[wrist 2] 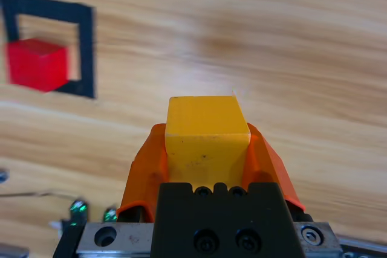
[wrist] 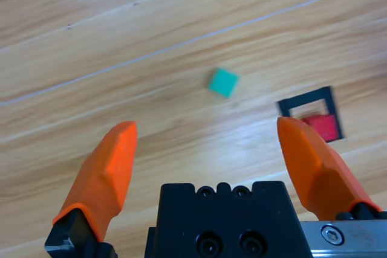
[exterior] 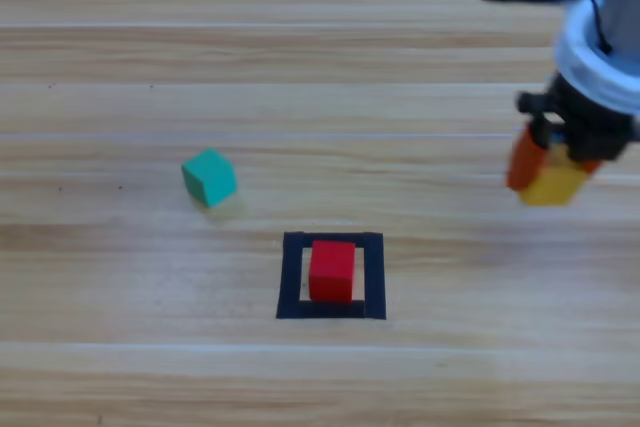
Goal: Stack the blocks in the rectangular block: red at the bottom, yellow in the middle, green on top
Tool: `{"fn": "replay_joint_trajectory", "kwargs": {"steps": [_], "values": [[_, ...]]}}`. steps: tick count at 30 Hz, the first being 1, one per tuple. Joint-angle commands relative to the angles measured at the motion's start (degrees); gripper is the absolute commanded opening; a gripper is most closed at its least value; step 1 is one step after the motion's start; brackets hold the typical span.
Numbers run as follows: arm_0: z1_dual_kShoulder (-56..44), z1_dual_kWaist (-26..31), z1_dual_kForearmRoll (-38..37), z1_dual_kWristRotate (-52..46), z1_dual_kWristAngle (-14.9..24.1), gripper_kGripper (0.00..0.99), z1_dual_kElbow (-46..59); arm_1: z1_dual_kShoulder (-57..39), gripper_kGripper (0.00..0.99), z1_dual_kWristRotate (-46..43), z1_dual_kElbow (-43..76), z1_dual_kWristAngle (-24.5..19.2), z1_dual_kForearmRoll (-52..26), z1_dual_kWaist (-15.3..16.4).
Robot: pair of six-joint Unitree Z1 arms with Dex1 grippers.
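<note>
meanwhile right claw (exterior: 550, 169) grips yellow (exterior: 553, 179).

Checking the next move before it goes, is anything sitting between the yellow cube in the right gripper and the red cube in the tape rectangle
Nothing visible. The right gripper holds the yellow cube above bare table, right of the red cube inside the tape rectangle. The green cube lies on the far, left side.
</note>
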Motion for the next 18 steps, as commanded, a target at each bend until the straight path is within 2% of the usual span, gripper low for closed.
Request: {"fn": "replay_joint_trajectory", "kwargs": {"steps": [1, 4, 9, 11, 14, 18], "values": [[1.15, 13.30, 0.21, 11.16, -4.53, 0.990, 7.01, 5.66, 0.014, 5.41, -6.21, 1.91, 3.28, 9.60], [3.26, 15.58, 0.21, 16.79, -8.14, 0.990, 9.12, 10.49, 0.014, 9.19, -13.41, 2.44, 6.62, 11.62], [4.14, 18.84, 0.30, 22.94, -14.47, 0.990, 10.35, 23.76, 0.014, 13.58, -33.98, 1.65, 20.24, 14.52], [4.67, 19.98, 0.30, 24.26, -15.52, 0.990, 10.52, 27.37, 0.014, 14.38, -39.78, 1.65, 23.58, 15.14], [6.25, 23.14, 0.48, 26.98, -20.18, 0.990, 10.87, 29.48, 0.014, 15.96, -43.30, 2.17, 24.20, 15.84], [7.48, 24.99, 0.56, 28.91, -24.40, 0.990, 11.84, 32.02, 0.014, 18.42, -46.90, 3.05, 24.29, 16.28]]}}
